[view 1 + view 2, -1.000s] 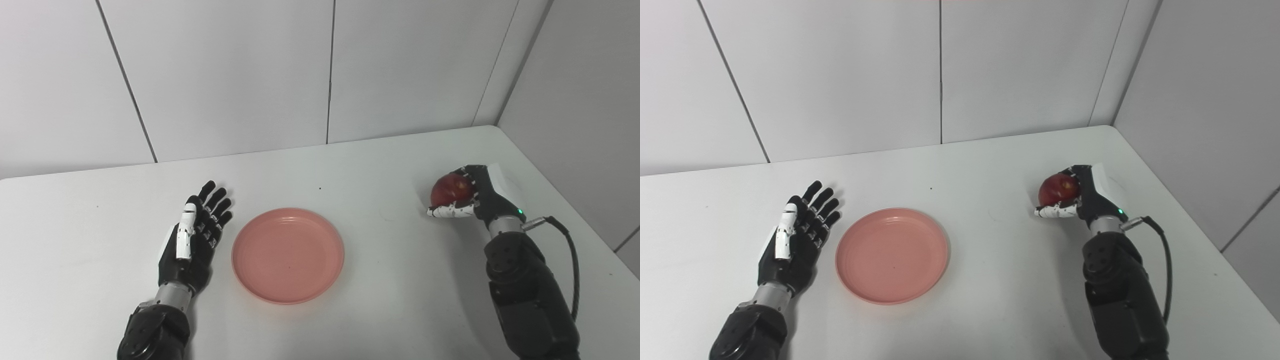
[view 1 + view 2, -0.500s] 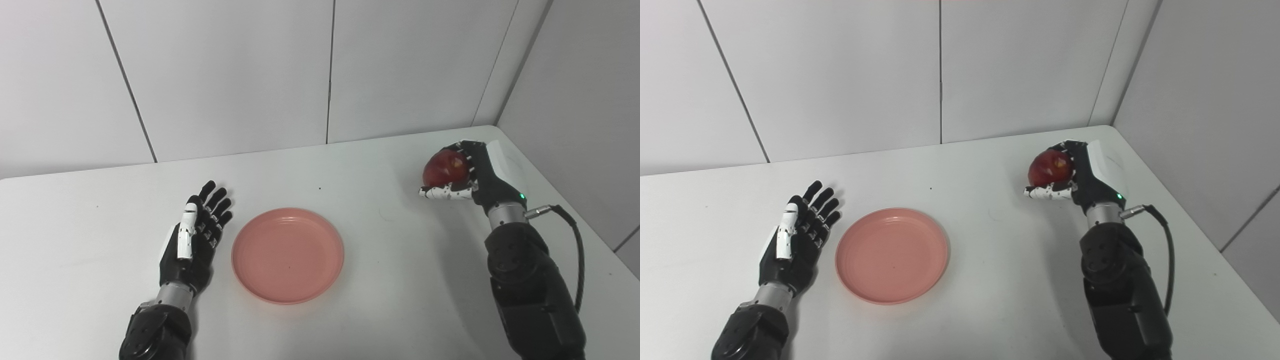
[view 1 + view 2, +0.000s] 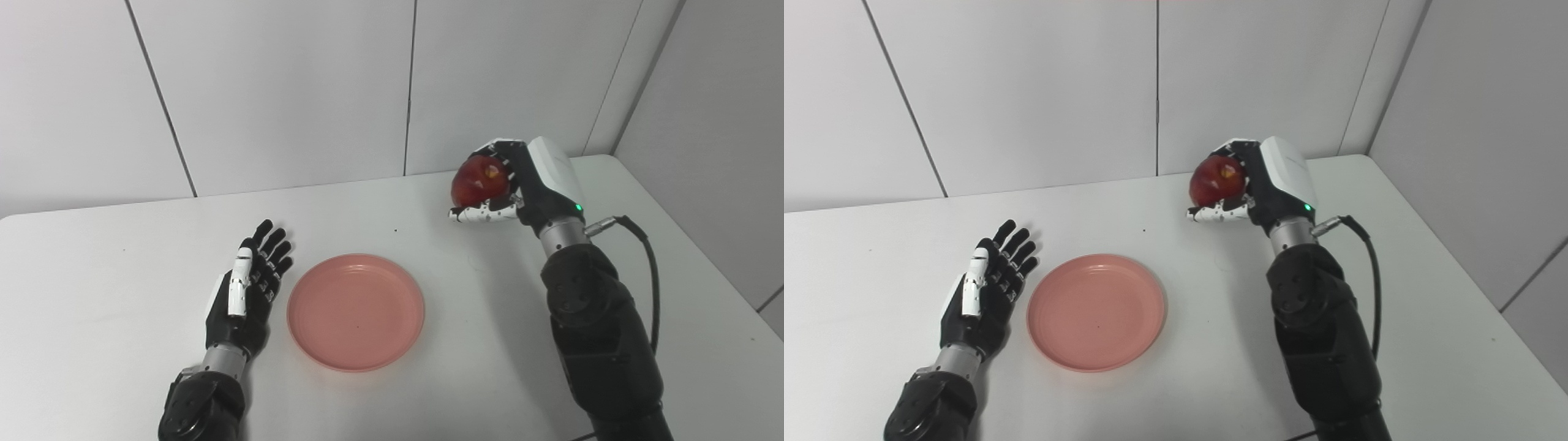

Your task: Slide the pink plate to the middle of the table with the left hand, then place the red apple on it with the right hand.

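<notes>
right hand [image 3: 520,184] is gripping the red apple [image 3: 479,180] up in the air, beyond & right of the pink plate [image 3: 356,311]. left hand [image 3: 245,294] is lying w/ fingers spread, holding nothing, just left of the plate on the table [image 3: 122,294].

The right hand [image 3: 1255,184] grips the red apple [image 3: 1216,179] above the table [image 3: 1427,343], beyond the pink plate [image 3: 1096,312].

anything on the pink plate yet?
No. The pink plate is bare, nothing lying in it. The red apple is held up in the right robot hand, off to the plate's right. What's under the plate is hidden.
</notes>
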Robot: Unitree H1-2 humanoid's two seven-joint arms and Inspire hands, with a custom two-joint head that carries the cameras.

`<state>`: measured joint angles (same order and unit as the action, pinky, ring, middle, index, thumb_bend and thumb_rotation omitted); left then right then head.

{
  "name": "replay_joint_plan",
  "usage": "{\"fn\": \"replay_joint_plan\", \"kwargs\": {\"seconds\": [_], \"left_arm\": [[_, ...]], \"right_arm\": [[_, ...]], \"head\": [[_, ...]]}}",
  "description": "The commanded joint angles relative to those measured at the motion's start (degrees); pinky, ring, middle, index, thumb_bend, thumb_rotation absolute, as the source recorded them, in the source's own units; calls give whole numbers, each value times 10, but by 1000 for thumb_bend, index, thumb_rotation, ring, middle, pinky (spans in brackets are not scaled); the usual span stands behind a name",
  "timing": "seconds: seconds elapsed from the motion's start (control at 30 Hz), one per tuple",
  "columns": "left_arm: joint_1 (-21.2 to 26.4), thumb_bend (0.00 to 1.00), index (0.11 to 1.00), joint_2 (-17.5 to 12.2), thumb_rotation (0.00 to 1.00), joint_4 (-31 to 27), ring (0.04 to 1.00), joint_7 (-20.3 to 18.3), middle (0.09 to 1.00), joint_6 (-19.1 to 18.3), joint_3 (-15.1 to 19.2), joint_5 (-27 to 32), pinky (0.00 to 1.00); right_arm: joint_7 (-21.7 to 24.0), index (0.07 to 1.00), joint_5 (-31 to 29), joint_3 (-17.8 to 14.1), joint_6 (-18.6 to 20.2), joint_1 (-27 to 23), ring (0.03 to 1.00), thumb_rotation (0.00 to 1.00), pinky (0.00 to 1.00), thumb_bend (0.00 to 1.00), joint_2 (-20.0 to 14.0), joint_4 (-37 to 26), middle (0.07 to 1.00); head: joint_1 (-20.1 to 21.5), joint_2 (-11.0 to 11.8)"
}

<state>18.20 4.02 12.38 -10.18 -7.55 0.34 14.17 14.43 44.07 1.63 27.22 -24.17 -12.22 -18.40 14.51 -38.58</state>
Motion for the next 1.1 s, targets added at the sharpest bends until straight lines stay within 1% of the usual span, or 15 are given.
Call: {"fn": "replay_joint_plan", "kwargs": {"seconds": [0.0, 0.1, 0.23, 0.27, 0.37, 0.4, 0.43, 0.53, 0.73, 0.97, 1.07], "left_arm": [[-8, 348, 917, 8, 1000, 1, 940, 8, 934, -10, -6, -7, 946], [-8, 349, 914, 12, 1000, 2, 935, 11, 932, -8, -7, -9, 944], [-9, 339, 915, 20, 1000, 3, 940, 17, 935, -3, -9, -16, 946], [-10, 340, 916, 21, 1000, 2, 940, 17, 935, -3, -10, -18, 946], [-11, 351, 917, 25, 1000, 1, 939, 22, 934, 1, -14, -23, 948], [-11, 355, 915, 26, 1000, 0, 936, 24, 932, 1, -15, -24, 945], [-11, 357, 914, 28, 1000, -2, 935, 26, 931, -1, -15, -25, 944], [-12, 362, 915, 33, 1000, -6, 928, 33, 928, -3, -15, -27, 931], [-15, 359, 905, 34, 1000, -12, 924, 41, 921, -3, -17, -33, 923], [-13, 353, 909, 37, 1000, -13, 927, 48, 923, -1, -18, -33, 925], [-12, 359, 905, 39, 1000, -11, 926, 53, 924, -1, -16, -35, 920]], "right_arm": [[-9, 486, -9, 14, -18, -37, 396, 134, 326, 510, 1, -1, 461], [-14, 485, -11, 37, -27, -46, 408, 133, 344, 511, 2, 9, 460], [-16, 485, -4, 72, -22, -62, 413, 135, 339, 512, 17, 23, 463], [-16, 485, -1, 79, -21, -65, 411, 136, 337, 513, 19, 26, 462], [-11, 486, 5, 103, -19, -75, 401, 137, 327, 513, 29, 35, 460], [-10, 486, 5, 109, -18, -78, 400, 136, 323, 513, 31, 37, 464], [-10, 486, 4, 115, -20, -79, 400, 136, 322, 513, 36, 41, 466], [-13, 485, 1, 130, -23, -79, 391, 134, 312, 513, 47, 48, 463], [-6, 487, 13, 162, -14, -77, 377, 135, 288, 513, 62, 63, 466], [-8, 486, 10, 188, -20, -75, 357, 135, 267, 513, 73, 88, 450], [-5, 486, 8, 196, -21, -72, 367, 135, 276, 512, 74, 96, 454]], "head": [[-9, 0], [-18, -1], [-43, -3], [-43, -3], [-66, -8], [-69, -8], [-81, -10], [-89, -11], [-98, -13], [-108, -15], [-109, -17]]}}
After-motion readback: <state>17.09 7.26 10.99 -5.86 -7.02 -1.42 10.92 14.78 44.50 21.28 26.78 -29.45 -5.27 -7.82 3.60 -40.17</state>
